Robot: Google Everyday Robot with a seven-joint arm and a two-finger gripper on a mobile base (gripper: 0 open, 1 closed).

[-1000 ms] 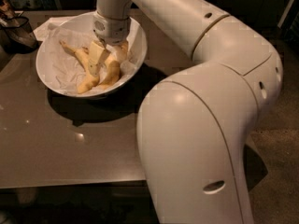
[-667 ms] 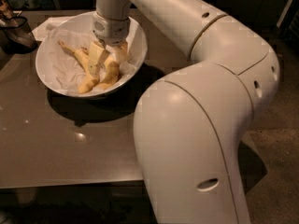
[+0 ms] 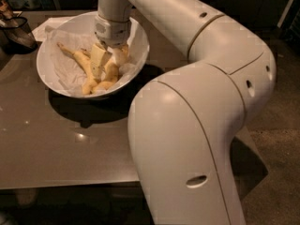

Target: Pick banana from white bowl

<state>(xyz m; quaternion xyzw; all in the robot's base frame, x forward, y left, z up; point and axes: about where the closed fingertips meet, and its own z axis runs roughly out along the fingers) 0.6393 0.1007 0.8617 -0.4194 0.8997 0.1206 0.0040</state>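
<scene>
The white bowl (image 3: 47,74) stands at the back left of the table, lined with crumpled white paper. Two bananas lie in it. The plumper, curved banana (image 3: 110,74) lies right of the middle. The slimmer banana (image 3: 78,57) with the long thin stem lies to its left, stem pointing up-left. My gripper (image 3: 108,65) is down inside the bowl, right over the plumper banana and touching it. The gripper hides that banana's upper part.
A small dark mesh basket (image 3: 16,31) stands at the table's far left edge, beside the bowl. A white paper (image 3: 46,28) lies behind the bowl. My arm's big elbow and forearm (image 3: 201,125) fill the right foreground. The brown table (image 3: 61,144) stretches toward the front.
The gripper has stayed at the same place in the bowl. The arm's elbow has shifted a little. The bananas have moved a little.
</scene>
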